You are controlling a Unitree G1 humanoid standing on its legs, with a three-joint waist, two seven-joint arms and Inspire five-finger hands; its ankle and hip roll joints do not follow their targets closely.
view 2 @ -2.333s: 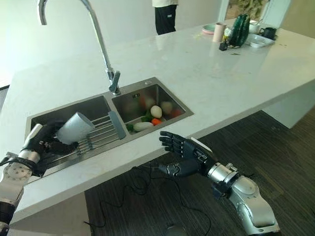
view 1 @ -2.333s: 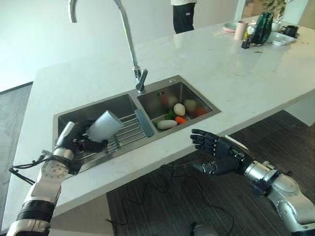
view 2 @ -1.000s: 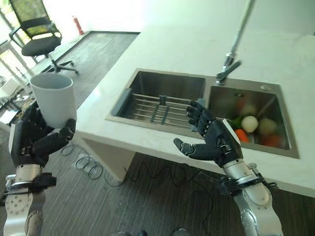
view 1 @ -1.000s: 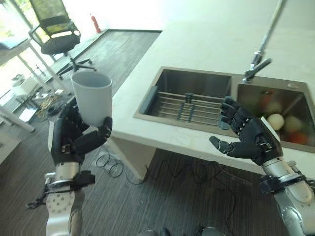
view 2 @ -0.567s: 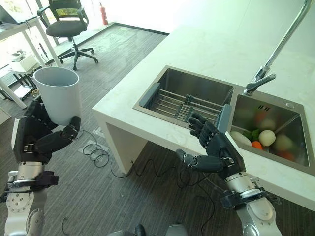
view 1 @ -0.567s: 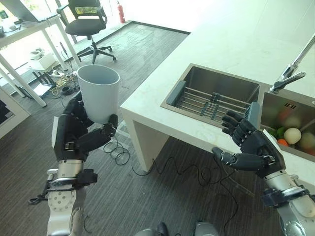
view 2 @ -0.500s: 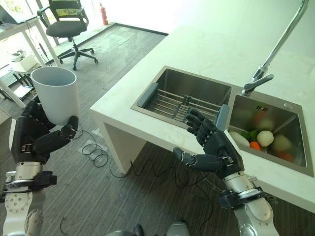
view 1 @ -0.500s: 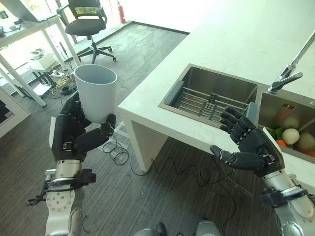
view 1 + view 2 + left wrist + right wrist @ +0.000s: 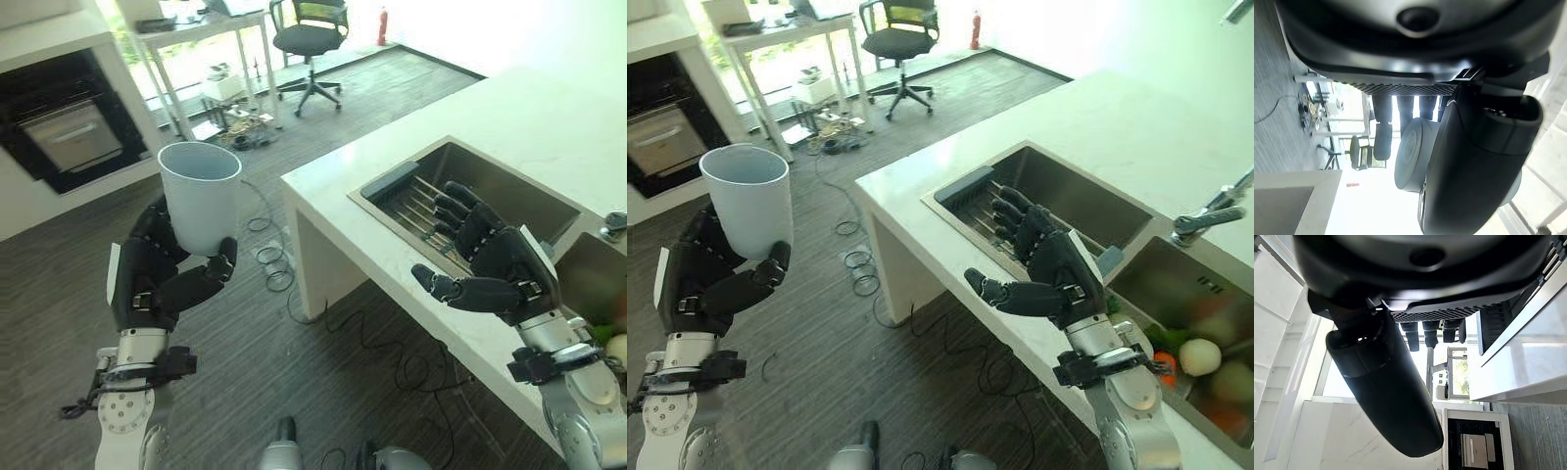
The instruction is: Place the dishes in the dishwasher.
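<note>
My left hand [image 9: 147, 284] holds a pale grey cup [image 9: 201, 196] upright over the dark wood floor, away from the counter, its fingers and thumb curled round the cup's lower part. In the left wrist view the cup [image 9: 1413, 156] shows past the thumb. My right hand [image 9: 495, 274] hovers open, with its fingers spread, above the front edge of the white counter [image 9: 343, 211], beside the sink [image 9: 490, 186]. It holds nothing.
The sink's left basin holds a wire rack [image 9: 426, 211]; vegetables [image 9: 1198, 357] lie in the right basin. A dark built-in appliance [image 9: 64, 122] sits in the wall at far left. Behind it stand a desk [image 9: 211, 20] and an office chair [image 9: 309, 34].
The whole view has swung left: the camera turned away from the sink toward the room. The cup stays in my left hand, lifted out of the sink earlier. The right hand stays open.
</note>
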